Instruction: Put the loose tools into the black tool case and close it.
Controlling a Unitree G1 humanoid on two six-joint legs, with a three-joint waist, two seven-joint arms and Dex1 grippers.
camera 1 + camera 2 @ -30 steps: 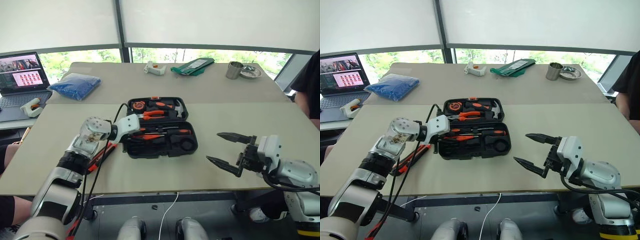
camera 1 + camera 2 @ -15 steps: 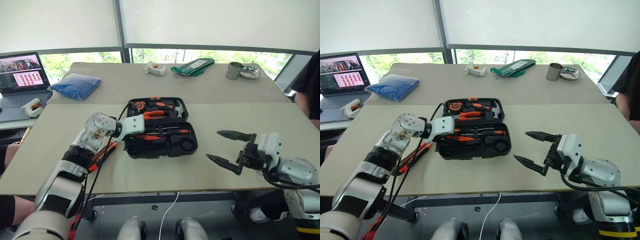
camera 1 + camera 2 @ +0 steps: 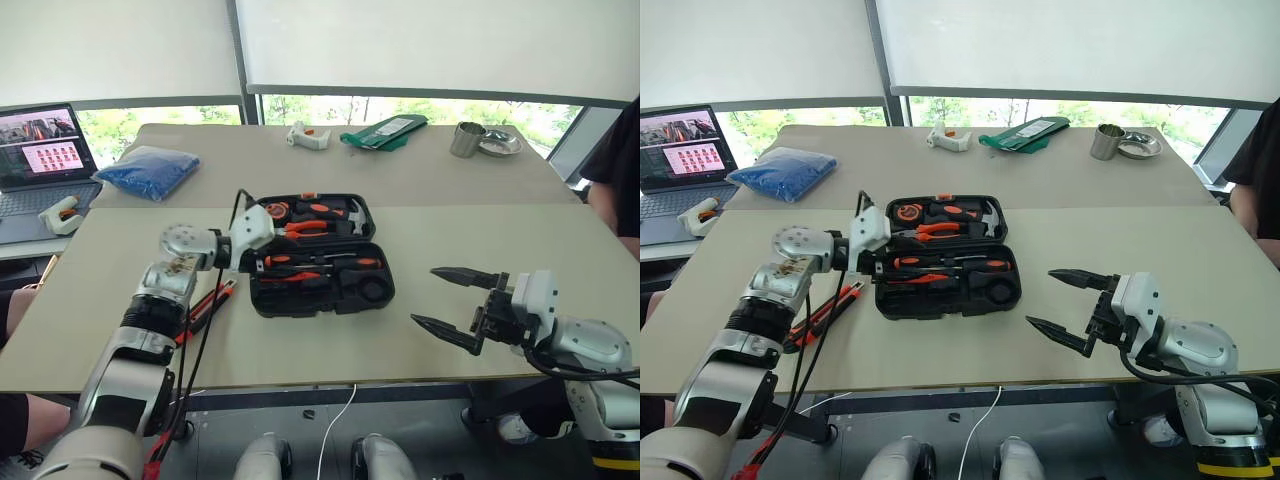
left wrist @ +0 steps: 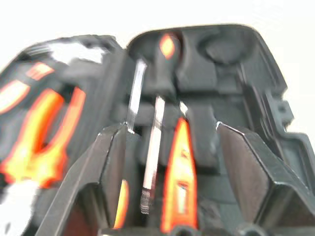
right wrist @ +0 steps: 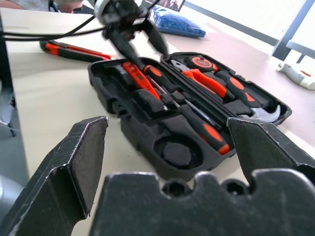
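The black tool case (image 3: 318,300) lies open in the middle of the table. Pliers, a hammer and a tape measure sit in its far half, and black-and-orange screwdrivers (image 3: 325,265) in its near half. My left gripper (image 4: 170,130) hovers just above the case's left end, open, with nothing between its fingers; the right wrist view shows it there too (image 5: 132,33). A loose black-and-orange tool (image 5: 69,49) lies on the table left of the case, beside my left arm. My right gripper (image 3: 425,296) hangs open and empty to the right of the case.
A laptop (image 3: 45,150) and a white gun-shaped item (image 3: 62,213) sit at the far left. A blue bag (image 3: 150,170), another white item (image 3: 308,135), a green pouch (image 3: 385,130), a metal cup (image 3: 466,140) and a dish line the back. A person stands at the right edge.
My left gripper has lifted off the near half of the case and drawn back toward the case's left edge. My right arm has stayed where it was.
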